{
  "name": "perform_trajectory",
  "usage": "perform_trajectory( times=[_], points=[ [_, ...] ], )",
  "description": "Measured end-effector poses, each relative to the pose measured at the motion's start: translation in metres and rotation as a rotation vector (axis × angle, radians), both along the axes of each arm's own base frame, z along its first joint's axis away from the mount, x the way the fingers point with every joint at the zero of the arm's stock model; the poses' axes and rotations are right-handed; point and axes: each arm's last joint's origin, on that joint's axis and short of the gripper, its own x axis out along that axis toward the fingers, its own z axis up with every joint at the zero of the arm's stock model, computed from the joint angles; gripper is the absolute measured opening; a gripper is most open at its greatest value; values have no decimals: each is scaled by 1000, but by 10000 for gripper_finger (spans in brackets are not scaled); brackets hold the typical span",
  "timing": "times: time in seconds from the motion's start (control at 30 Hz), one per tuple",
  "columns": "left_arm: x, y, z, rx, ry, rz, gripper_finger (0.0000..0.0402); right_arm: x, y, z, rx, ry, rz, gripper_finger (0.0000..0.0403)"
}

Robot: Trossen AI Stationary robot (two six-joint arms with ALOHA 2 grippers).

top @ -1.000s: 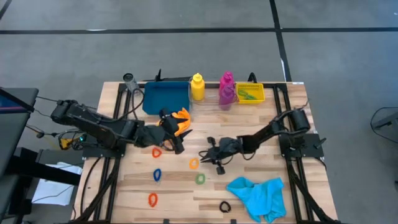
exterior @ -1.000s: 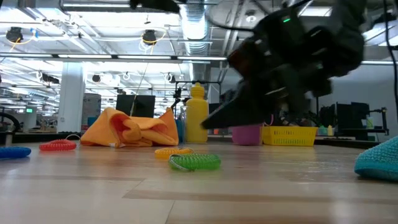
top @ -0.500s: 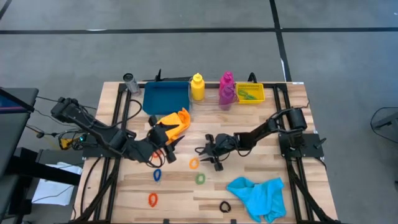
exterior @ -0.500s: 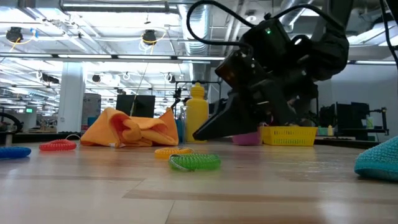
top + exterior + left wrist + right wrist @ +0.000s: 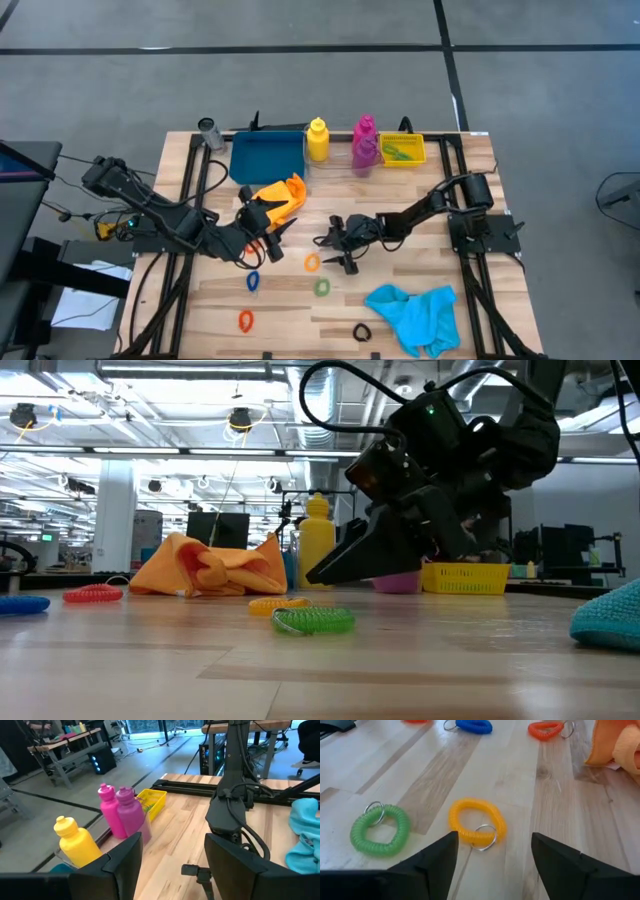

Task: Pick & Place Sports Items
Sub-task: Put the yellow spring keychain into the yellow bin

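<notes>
my right gripper (image 5: 330,245) is hovering low over the middle of the table (image 5: 420,275), its fingers (image 5: 432,860) standing apart with nothing between them. they are framing the yellow ring (image 5: 477,821), which is lying flat on the wood just ahead of the tips and not touched. the green ring (image 5: 380,829) is lying beside it, a little nearer the front edge. in the low view the gripper is tilting down toward these two rings with its tips just above the wood.

my left gripper (image 5: 268,232) is waiting left of centre, its fingers (image 5: 122,865) spread and empty, well above the level of the orange cloth (image 5: 283,192), which is sitting crumpled in front of the blue tray (image 5: 266,158). a red ring (image 5: 545,729) and a blue ring (image 5: 474,725) are lying on the left half of the table, with an orange ring (image 5: 245,320) and a black ring (image 5: 361,332) near the front edge.

the yellow bottle (image 5: 317,139) is standing at the back beside the tray, and the magenta bottle (image 5: 111,811) and purple bottle (image 5: 129,812) are standing together next to the yellow bin (image 5: 402,150). the cyan cloth (image 5: 415,313) is lying bunched at the front right.
</notes>
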Motion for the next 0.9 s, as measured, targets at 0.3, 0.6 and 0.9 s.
perform_trajectory(
  times=[0.3,0.6,0.9],
  points=[
    [1,-1,-3,-19,2,1,209,30,6,-19,23,45,100,244],
    [0,0,-4,-26,9,2,209,48,3,-25,2,128,106,234],
    [0,0,-4,-28,10,2,209,48,1,-25,-12,127,97,98]
  ],
)
